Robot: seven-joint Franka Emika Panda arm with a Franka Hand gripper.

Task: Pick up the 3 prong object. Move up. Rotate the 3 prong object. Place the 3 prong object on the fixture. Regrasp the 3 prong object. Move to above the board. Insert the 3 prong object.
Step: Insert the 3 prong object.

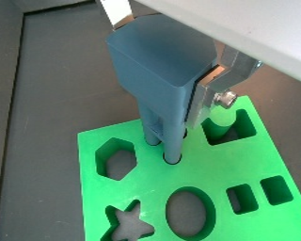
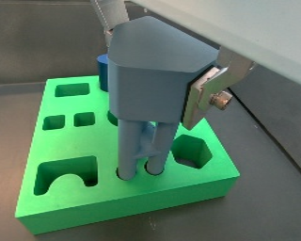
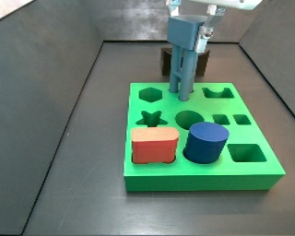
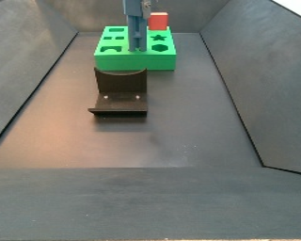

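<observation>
**Over the green board: 3 prong object standing in its holes, pinched by the claw**

Above the board (image 3: 199, 175), the claw (image 3: 192, 20) pinches the upper end of the 3 prong object (image 3: 183, 57), which stands upright with its lower ends reaching the board's top face. In both wrist views the piece shows a broad wedge-shaped head and slim legs below it; a silver finger (image 1: 213, 83) with a screw lies flat against the side of the head, and the other finger (image 2: 206, 94) appears from the opposite angle. The legs (image 2: 143, 151) go down into small round holes in the green surface, between a hexagon cut-out (image 1: 117, 157) and a notched square cut-out (image 1: 229, 127). How deep the legs sit cannot be told.

Nearby on the board, a star cut-out (image 1: 128, 222) and an oval hole (image 1: 188, 209) lie open, with two small square holes (image 1: 260, 194) beside them. In a side view, a red block (image 3: 153, 146) and a dark blue cylinder (image 3: 206, 143) stand in the board's near row, just beside each other and well apart from the held piece.

The fixture (image 4: 119, 92) stands on the dark floor, just behind the board (image 4: 173, 58) in that side view, and carries nothing.
</observation>
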